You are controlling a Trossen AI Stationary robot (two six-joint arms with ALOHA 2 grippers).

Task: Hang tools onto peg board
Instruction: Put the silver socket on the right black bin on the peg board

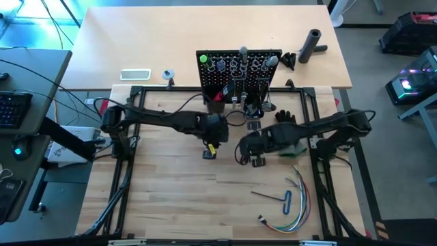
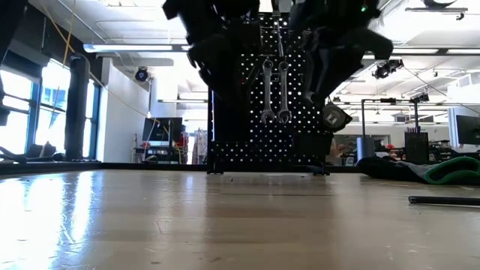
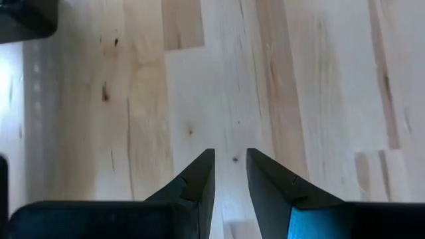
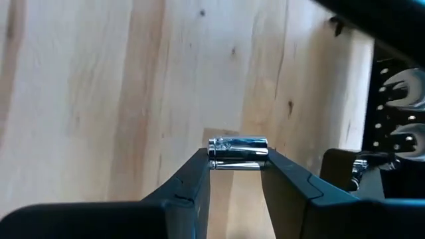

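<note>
Right end effector [image 4: 238, 161] pinches a small chrome cylinder [image 4: 238, 152], possibly a socket, above the surface [image 1: 177, 198]. Left end effector [image 3: 230, 166] slightly parted, empty, near peg board [image 1: 239, 72].

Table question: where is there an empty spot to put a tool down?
The light wooden table is bare in front of both arms and along its left side. It is crowded near the black perforated peg board and its hanging silver wrenches, and at the front right, by the bundle of coloured wires.

peg board [image 1: 239, 72]: blk, perforated | wrenches [image 2: 274, 91]: silver | table [image 1: 177, 205]: light wood | wires [image 1: 295, 205]: multicolour
</note>
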